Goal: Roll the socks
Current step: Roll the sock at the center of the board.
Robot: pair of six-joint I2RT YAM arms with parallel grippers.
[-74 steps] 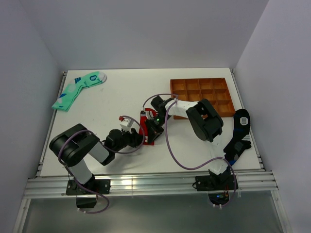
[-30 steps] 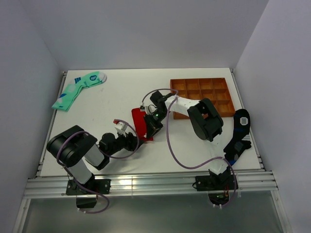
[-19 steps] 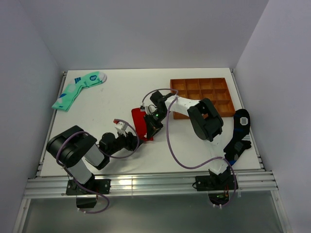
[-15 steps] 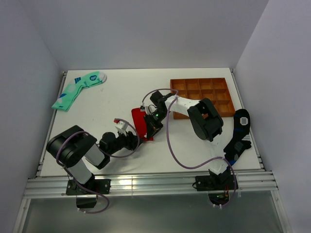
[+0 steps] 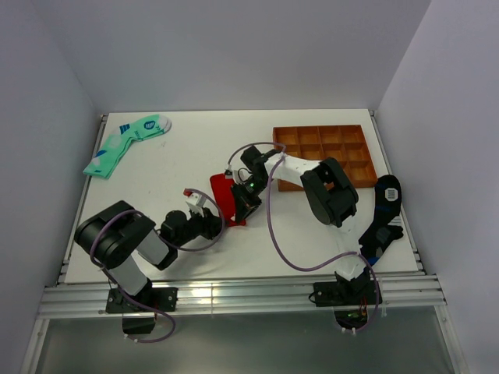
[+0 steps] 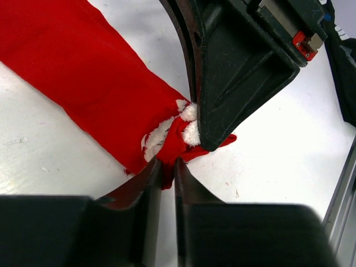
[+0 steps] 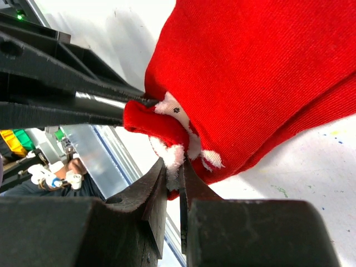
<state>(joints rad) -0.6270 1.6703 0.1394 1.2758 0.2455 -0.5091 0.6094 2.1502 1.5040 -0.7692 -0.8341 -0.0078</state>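
The red socks (image 5: 222,189) lie flat near the middle of the bench (image 5: 171,171). Their white-marked end is clenched in the right tool (image 7: 173,169). The left tool (image 6: 167,164) pinches the edge of that same end, just beside the right tool. A brown tray (image 5: 320,128) sits toward the far right corner.

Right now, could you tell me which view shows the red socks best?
Left wrist: the socks lie stretched to their white-marked end. Right wrist shows only that end, close up; top view, just a small red patch.
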